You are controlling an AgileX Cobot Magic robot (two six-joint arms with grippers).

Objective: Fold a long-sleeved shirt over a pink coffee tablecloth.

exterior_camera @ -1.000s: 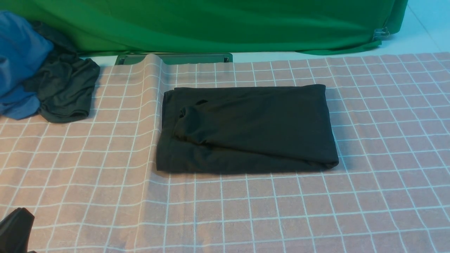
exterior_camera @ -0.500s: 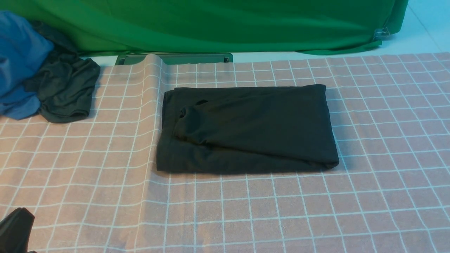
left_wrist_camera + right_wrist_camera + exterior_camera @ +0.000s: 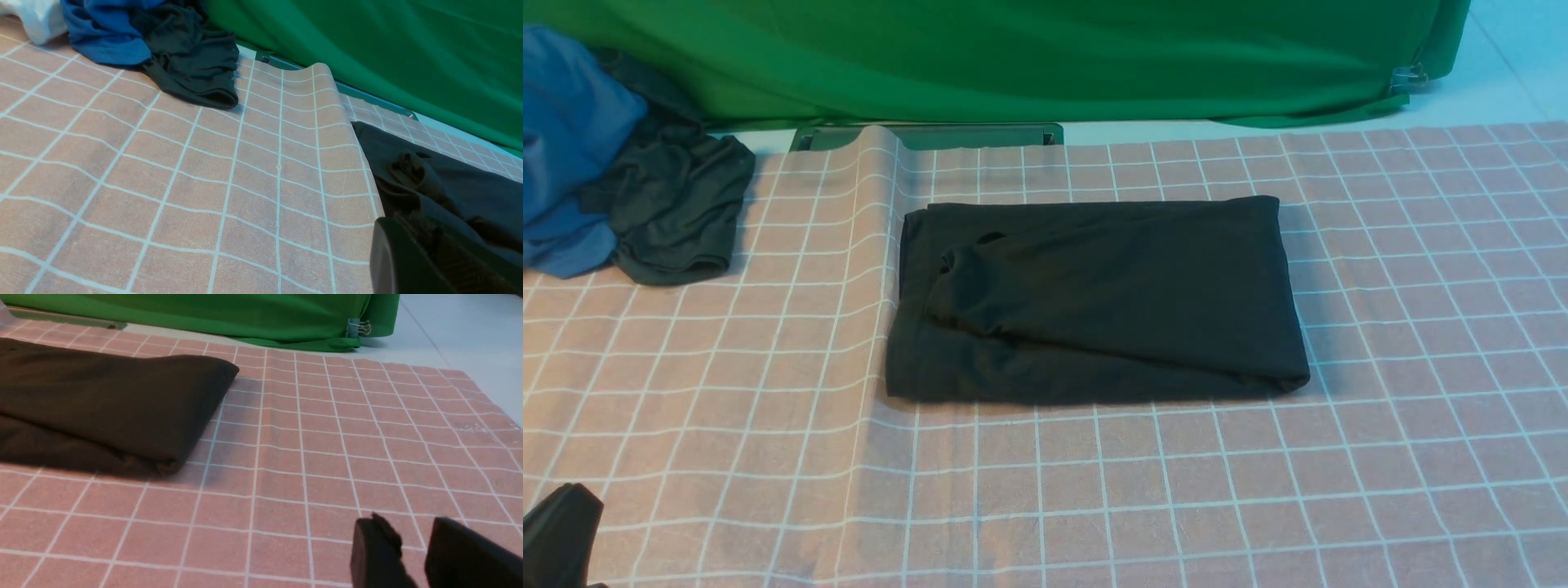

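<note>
The long-sleeved shirt [image 3: 1094,302] lies folded into a black rectangle in the middle of the pink coffee tablecloth [image 3: 1176,490], with a bunched sleeve or collar fold near its left end. No print shows. My left gripper [image 3: 560,531] sits shut and empty at the near left corner, well short of the shirt [image 3: 470,192]. In its wrist view the left gripper [image 3: 412,232] is a dark shape over the tablecloth [image 3: 163,163]. My right gripper [image 3: 408,531] hovers open over bare tablecloth [image 3: 327,437], off the shirt's [image 3: 102,396] right end, nothing between its fingers.
A blue cloth [image 3: 564,147] and a smaller dark grey garment [image 3: 670,212] are heaped at the far left. A green backdrop [image 3: 1013,57] hangs along the back, held by a clip [image 3: 1407,77]. The tablecloth has a raised ridge [image 3: 874,245] just left of the shirt.
</note>
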